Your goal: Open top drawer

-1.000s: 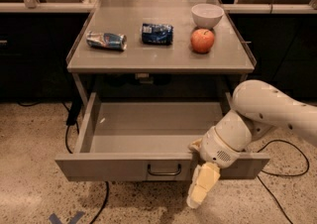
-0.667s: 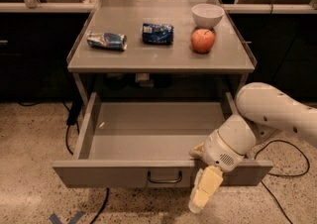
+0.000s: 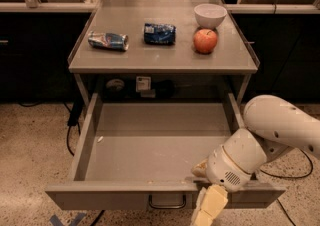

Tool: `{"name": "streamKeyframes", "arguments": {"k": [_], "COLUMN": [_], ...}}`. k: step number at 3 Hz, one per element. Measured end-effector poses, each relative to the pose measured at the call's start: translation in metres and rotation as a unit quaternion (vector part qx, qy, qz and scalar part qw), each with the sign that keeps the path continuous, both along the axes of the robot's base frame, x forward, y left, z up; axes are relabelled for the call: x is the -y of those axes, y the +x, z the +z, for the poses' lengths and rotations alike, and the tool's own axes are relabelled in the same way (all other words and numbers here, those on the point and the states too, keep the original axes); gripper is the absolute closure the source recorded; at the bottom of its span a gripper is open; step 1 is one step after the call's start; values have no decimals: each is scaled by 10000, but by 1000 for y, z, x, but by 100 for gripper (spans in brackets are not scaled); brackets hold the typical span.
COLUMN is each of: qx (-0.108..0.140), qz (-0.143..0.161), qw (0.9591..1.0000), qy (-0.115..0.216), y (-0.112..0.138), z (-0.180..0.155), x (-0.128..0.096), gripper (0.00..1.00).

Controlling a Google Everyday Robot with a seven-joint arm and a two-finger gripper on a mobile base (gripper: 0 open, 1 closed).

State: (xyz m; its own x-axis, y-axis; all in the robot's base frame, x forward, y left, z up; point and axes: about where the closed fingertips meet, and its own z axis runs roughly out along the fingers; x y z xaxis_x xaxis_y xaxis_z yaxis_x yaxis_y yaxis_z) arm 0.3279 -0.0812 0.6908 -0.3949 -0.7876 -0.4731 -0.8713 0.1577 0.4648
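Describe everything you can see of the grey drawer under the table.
The top drawer is a wide, shallow grey tray, metal by its look, pulled far out from under the table top. Its low side walls run back beneath the table. The flat front panel carries a small loop handle at centre. A few pale specks lie on its floor. The gripper hangs at the front panel, just right of the handle, and the wrist overlaps the front right rim.

The gripper, low at the near right front of the top drawer, was cut off by the bottom edge, while the arm hid part of that front.
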Motion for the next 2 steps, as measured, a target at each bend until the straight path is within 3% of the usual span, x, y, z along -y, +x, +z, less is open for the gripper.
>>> {"name": "streamKeyframes", "arguments": {"k": [1, 2], "qx": [232, 680], "qz": [-58, -292], "qw": [9995, 9957], "qy": [-193, -559], "y": [3, 11], "z": [11, 36], "x": [7, 26], "gripper": [0, 0]}}
